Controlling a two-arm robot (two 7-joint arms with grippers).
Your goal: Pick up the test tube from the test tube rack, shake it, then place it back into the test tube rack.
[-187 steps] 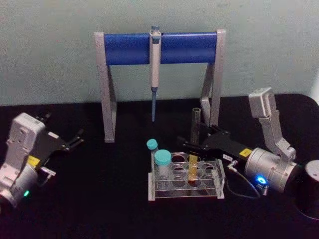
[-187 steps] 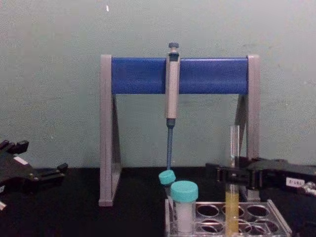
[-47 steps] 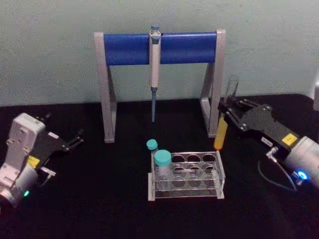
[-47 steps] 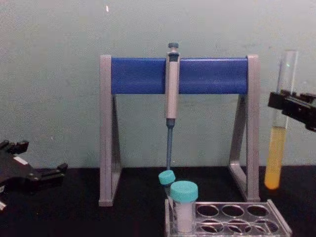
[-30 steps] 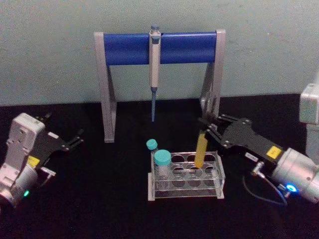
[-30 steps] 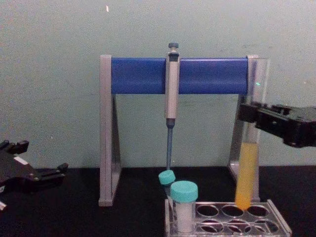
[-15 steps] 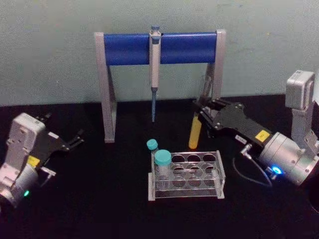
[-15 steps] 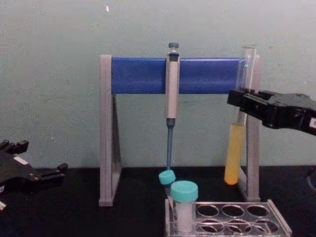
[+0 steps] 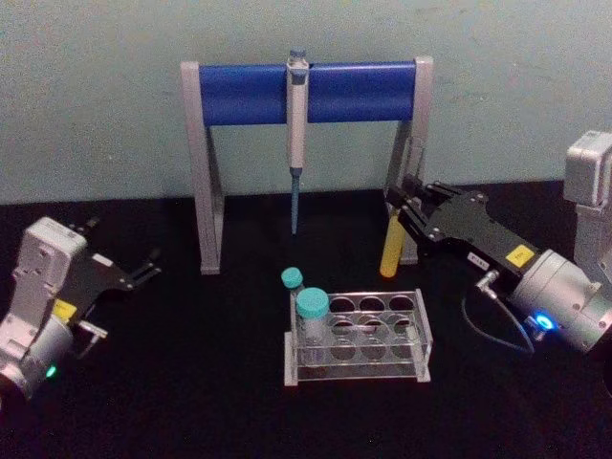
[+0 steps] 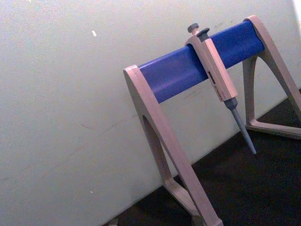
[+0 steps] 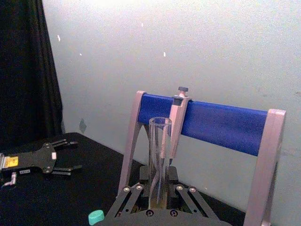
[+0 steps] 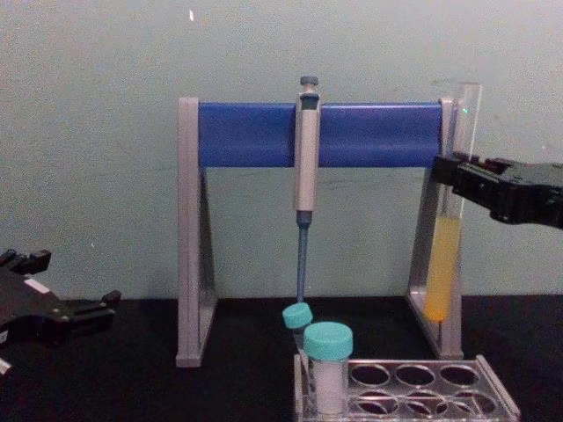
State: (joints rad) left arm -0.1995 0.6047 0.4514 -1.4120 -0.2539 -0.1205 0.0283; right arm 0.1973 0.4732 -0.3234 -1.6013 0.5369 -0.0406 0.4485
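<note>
While the right gripper (image 9: 398, 207) is clenched on the test tube (image 9: 390, 251), the tube hangs in the air, near upright and clear of the table (image 9: 191, 382). Its open mouth rises above the fingers and its round bottom hangs below them. Yellow-orange liquid fills the stretch of the tube (image 12: 442, 264) below the gripper (image 12: 454, 179); the glass above the fingers looks clear.

The test tube rack (image 9: 422, 356) stands below this gripper, nearer the robot and to its left, apart from the tube. At the rack's end farthest from the gripper stand two teal-capped tubes (image 9: 312, 304). The nearer one (image 12: 327, 341) holds something white. What the one behind it holds is hard to make out.

Just behind the gripper is the right leg of the pipette stand (image 9: 239, 94), and in the chest view the tube overlaps that leg. A pipette (image 9: 296, 105) hangs from the stand's blue bar, off to the gripper's left.

In the right wrist view the tube (image 11: 160, 155) rises between the fingers, and its lower part and liquid are hidden behind the gripper's frame. The chest view cuts off the gripper's body at the right edge and the rack (image 12: 436, 376) at the bottom edge.

The left gripper (image 9: 150, 267) rests parked far off to the left, its fingers spread apart.
</note>
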